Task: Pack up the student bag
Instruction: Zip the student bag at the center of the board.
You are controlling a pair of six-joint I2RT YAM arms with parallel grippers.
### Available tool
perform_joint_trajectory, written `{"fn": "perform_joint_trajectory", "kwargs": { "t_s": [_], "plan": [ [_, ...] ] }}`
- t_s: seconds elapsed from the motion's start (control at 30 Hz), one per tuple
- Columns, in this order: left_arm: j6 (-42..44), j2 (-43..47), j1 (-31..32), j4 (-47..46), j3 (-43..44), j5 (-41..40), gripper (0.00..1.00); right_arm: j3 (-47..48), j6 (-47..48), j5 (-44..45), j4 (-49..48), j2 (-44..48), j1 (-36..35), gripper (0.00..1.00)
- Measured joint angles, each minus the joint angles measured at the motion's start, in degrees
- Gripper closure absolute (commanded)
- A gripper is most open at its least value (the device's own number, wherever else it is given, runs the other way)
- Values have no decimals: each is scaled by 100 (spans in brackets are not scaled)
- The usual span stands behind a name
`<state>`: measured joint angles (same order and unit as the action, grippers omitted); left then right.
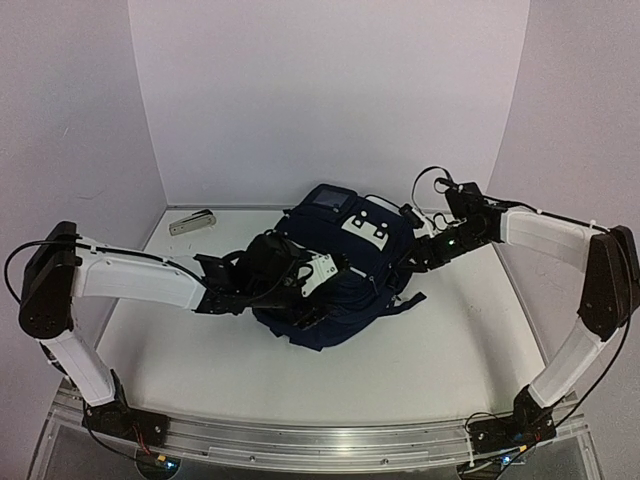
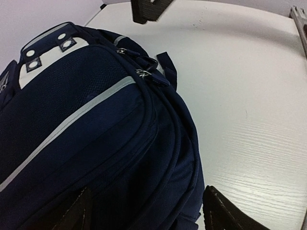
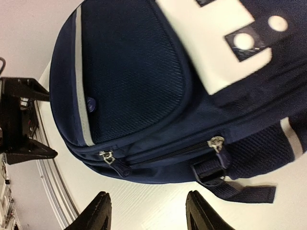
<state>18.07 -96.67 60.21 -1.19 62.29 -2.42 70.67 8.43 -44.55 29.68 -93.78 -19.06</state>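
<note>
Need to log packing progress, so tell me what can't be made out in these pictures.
- Inside of the large dark navy fabric backpack: hidden by its fabric, every view.
- Small grey flat object to the left of the backpack: too small in the top view to identify.
- Left pincer contact with the bag: fingers mostly cut off by the left wrist view's bottom edge.

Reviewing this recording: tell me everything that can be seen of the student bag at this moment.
The student bag is a dark navy backpack of woven and mesh fabric, with pale grey stripes, a white patch with eyelets, straps and metal zip pulls. The zips in view look closed. It lies flat on the white table, front up. The left claw stands open astride its edge; the right claw hangs open right at its zipped edge.
</note>
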Motion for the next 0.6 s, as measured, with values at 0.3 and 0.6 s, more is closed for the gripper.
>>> {"fn": "perform_joint_trajectory", "kwargs": {
  "t_s": [0.3, 0.6],
  "plan": [
    [-462, 816, -225, 87, -479, -121, 26, -6, 227, 423, 7, -211, -938, 47],
    [561, 1050, -304, 128, -1153, -365, 27, -6, 229, 870, -158, -615, -1079, 47]
  ]
}}
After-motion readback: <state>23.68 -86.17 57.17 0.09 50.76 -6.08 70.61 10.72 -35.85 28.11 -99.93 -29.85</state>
